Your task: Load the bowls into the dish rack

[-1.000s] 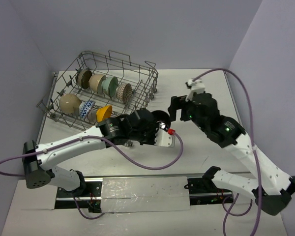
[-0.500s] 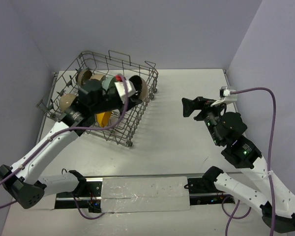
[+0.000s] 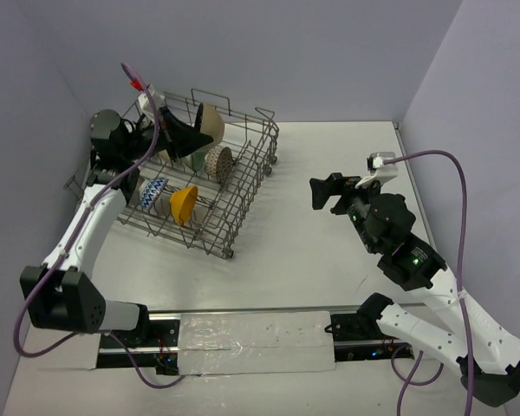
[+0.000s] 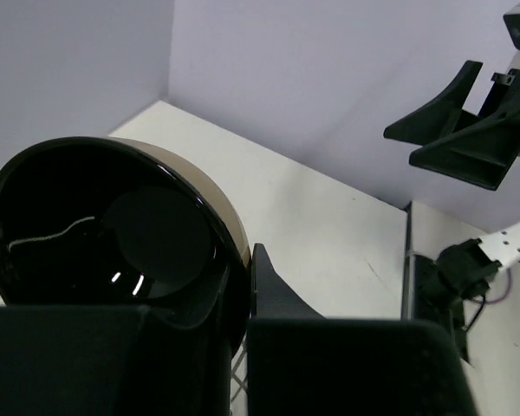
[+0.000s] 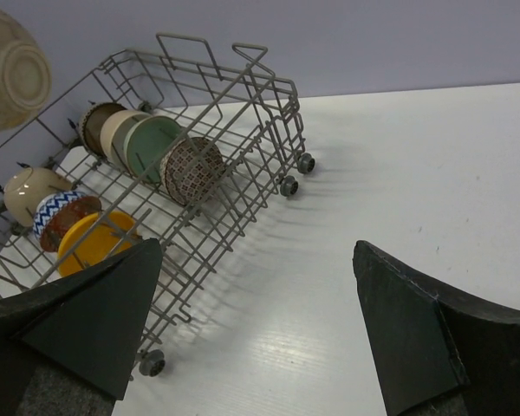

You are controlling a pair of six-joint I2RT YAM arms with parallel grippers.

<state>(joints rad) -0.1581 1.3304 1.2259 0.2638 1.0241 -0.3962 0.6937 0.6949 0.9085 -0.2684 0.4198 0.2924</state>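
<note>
**Desk:** Where do we find the left gripper [image 3: 193, 135] in this shot?

**Photographer:** Raised above the far side of the dish rack [image 3: 247, 178]. Its fingers pinch the rim of a beige bowl [image 3: 210, 123] with a glossy black inside. We see that bowl held in the air above the wires, tipped on its side.

**Desk:** And the right gripper [image 3: 322, 192]?

**Photographer:** Over the white table [image 3: 312, 251], well apart from the rack. Its fingers [image 5: 95, 316] are spread wide with nothing between them.

**Desk:** What do we count inside the rack?

**Photographer:** In the far row a pale green bowl [image 5: 152, 146] and a brown patterned bowl [image 5: 195, 169] stand on edge side by side, with two more bowls behind them. In the near row we see a cream bowl [image 5: 28, 192], a blue-white zigzag bowl [image 5: 65, 215] and an orange-yellow bowl [image 5: 94, 244], all leaning between the tines.
</note>
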